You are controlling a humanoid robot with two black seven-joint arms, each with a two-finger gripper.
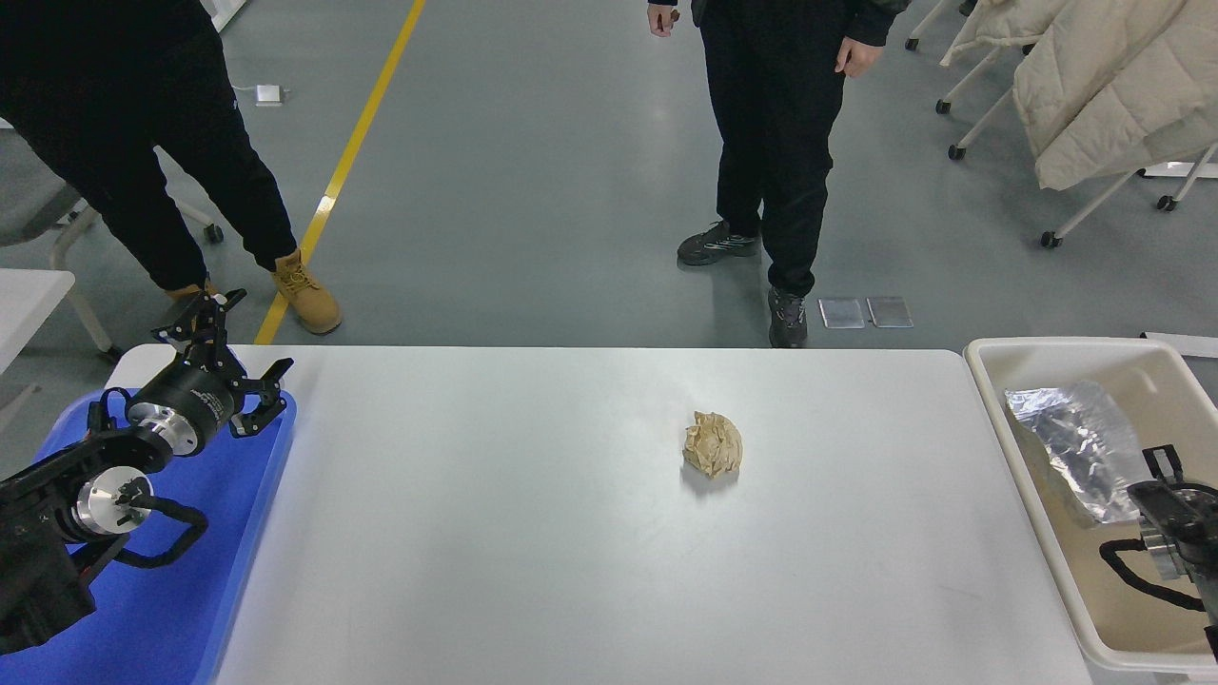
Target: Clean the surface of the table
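Observation:
The white table surface fills the middle of the view. A crumpled brown paper ball lies on it, right of centre. My right gripper comes in at the right edge over the cream bin, beside a crumpled piece of silver foil that lies in the bin. It is far from the paper ball. My left gripper is parked at the lower left above the blue tray, open and empty.
Two people in dark clothes stand beyond the far edge, one at the top left and one at the top centre. Rolling chairs draped with cream coats stand at the top right. A yellow line runs across the floor.

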